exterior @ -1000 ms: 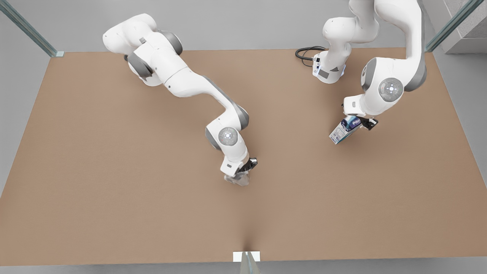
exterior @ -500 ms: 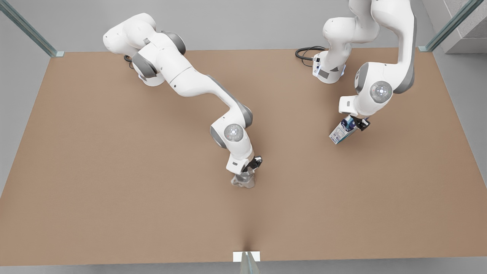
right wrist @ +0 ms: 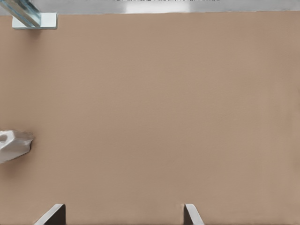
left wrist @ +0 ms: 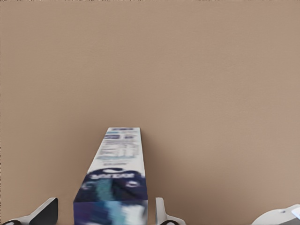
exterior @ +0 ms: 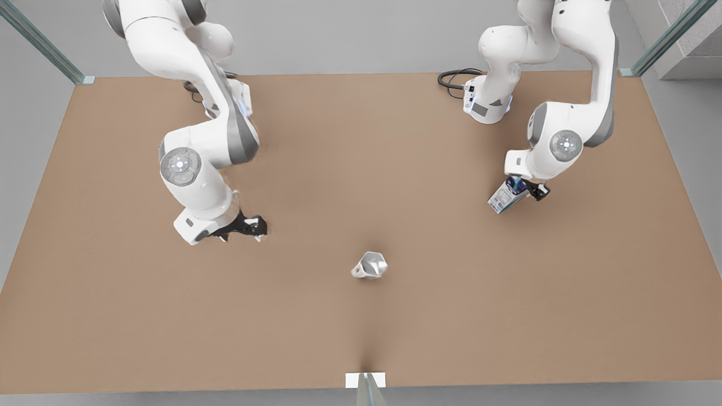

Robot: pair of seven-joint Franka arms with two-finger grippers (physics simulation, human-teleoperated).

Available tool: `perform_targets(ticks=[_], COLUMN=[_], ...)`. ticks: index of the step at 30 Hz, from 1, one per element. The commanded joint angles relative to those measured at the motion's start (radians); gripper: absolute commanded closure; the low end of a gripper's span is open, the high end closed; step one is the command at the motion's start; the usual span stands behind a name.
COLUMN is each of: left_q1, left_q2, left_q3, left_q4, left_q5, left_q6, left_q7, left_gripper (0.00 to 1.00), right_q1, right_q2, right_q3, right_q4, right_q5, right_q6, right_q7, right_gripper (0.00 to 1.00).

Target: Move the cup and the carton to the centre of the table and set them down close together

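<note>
Front view: the cup (exterior: 370,265) stands alone near the table (exterior: 113,316) centre, bare top all round. The right gripper (exterior: 243,228), spread, hangs toward the front view's left. Left wrist view: the left gripper (left wrist: 104,213) flanks the carton (left wrist: 115,180); grip unclear. Right wrist view: silvery cup (right wrist: 14,144).

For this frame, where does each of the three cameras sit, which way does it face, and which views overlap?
Front view: high above the table, looking steeply down; both arms, the cup and the carton show.
Left wrist view: on the left hand, facing the tabletop along the carton between its fingers.
Right wrist view: on the right hand, facing the bare table toward its edge; open fingertips show, the cup off to one side.
Shared: the carton in front and left wrist views; the cup in front and right wrist views.
</note>
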Motion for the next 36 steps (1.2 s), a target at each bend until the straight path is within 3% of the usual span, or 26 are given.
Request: perform_targets(ticks=[1, 4, 6, 7, 8, 11, 21, 25, 27, 31, 36], left_q1=[0.005, 0.005, 0.005, 0.005, 0.005, 0.005, 0.005, 0.003, 0.000, -0.007, -0.047], left_q2=[0.002, 0.020, 0.023, 0.023, 0.023, 0.026, 0.016, -0.009, 0.075, 0.098, 0.357], left_q3=[0.000, 0.017, 0.022, 0.022, 0.022, 0.022, 0.022, 0.006, -0.084, -0.270, -0.468], left_q4=[0.000, -0.002, -0.002, -0.002, -0.002, -0.002, 0.012, 0.091, 0.261, 0.310, 0.620], left_q5=[0.003, 0.003, 0.003, 0.003, 0.003, 0.003, 0.001, -0.002, -0.008, -0.014, -0.014], left_q6=[0.000, -0.005, -0.015, -0.015, -0.017, -0.017, -0.046, -0.098, -0.238, -0.259, -0.336], left_q7=[0.001, 0.002, 0.002, 0.002, 0.002, 0.002, -0.009, -0.142, -0.269, -0.519, -0.861], left_gripper=[0.00, 0.00, 0.03, 0.17, 0.23, 0.32, 0.34, 0.33, 0.33, 0.33, 0.33], right_q1=[-0.011, -0.130, -0.254, -0.256, -0.254, -0.256, -0.247, -0.250, -0.251, -0.250, -0.250], right_q2=[-0.001, -0.096, -0.145, -0.161, -0.210, -0.247, -0.245, -0.250, -0.248, -0.248, -0.251], right_q3=[-0.002, -0.014, -0.019, -0.040, -0.060, -0.073, -0.071, -0.070, -0.070, -0.070, -0.068], right_q4=[0.002, -0.078, -0.069, -0.067, -0.099, -0.118, -0.176, -0.184, -0.187, -0.210, -0.205], right_q5=[0.002, 0.002, -0.001, -0.004, -0.002, -0.005, -0.005, -0.004, -0.004, -0.004, -0.001], right_q6=[-0.014, -0.023, -0.157, -0.181, -0.184, -0.215, -0.160, -0.146, -0.147, -0.092, -0.101], right_q7=[-0.015, -0.024, -0.190, -0.231, -0.264, -0.327, -0.319, -0.319, -0.320, -0.320, -0.320], right_gripper=[0.00, 0.00, 0.00, 0.00, 0.00, 0.00, 0.00, 0.00, 0.00, 0.00, 0.00])
